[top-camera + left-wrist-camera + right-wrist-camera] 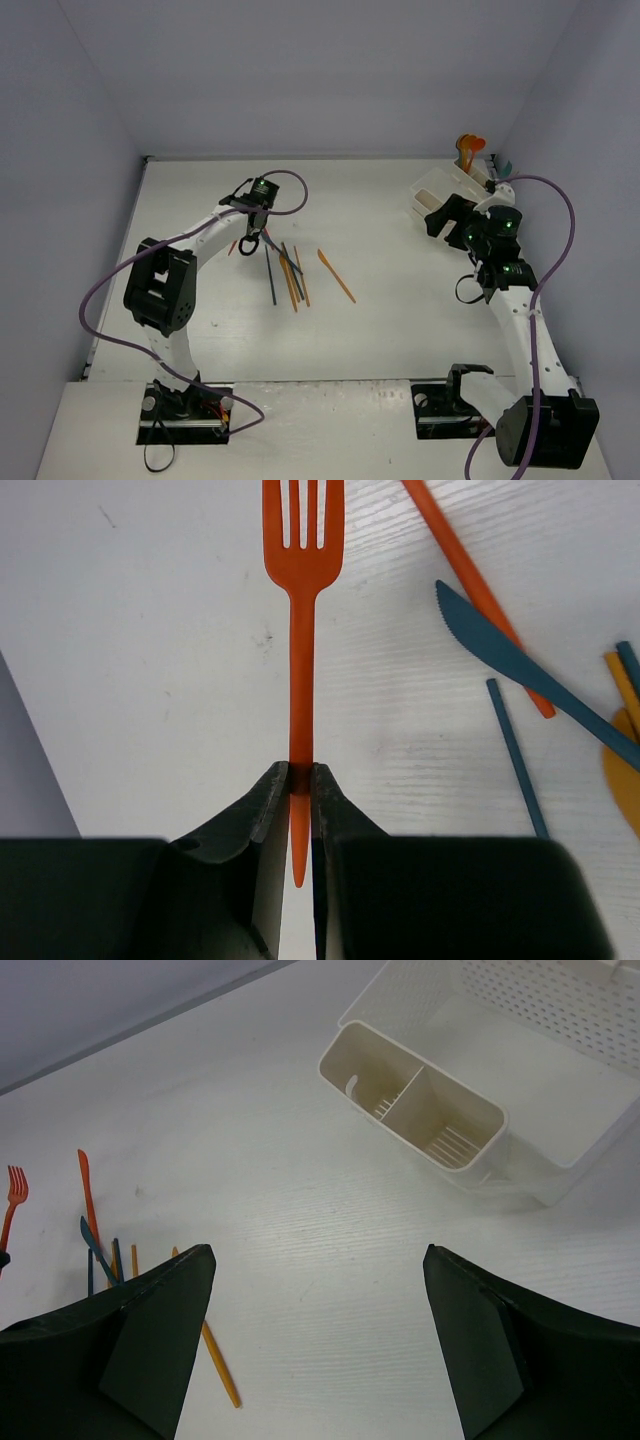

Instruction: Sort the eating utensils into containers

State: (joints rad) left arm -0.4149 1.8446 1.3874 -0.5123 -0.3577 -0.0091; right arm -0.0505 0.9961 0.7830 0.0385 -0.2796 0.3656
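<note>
My left gripper (297, 776) is shut on the handle of an orange fork (301, 570), whose tines point away over the white table. From above, this gripper (250, 240) sits at the left end of a loose pile of utensils (285, 270). A dark blue knife (520, 662), an orange handle (468, 580) and a blue handle (515, 755) lie just to its right. One orange utensil (336, 275) lies apart. My right gripper (318, 1260) is open and holds nothing; it hovers short of the white containers (415, 1095), which lie at the back right (445, 190).
A larger perforated white bin (570, 1030) lies behind the two-compartment one. Orange spoon heads (470, 145) and a teal piece (503, 165) stick up by the back right wall. Grey walls close in the table on three sides.
</note>
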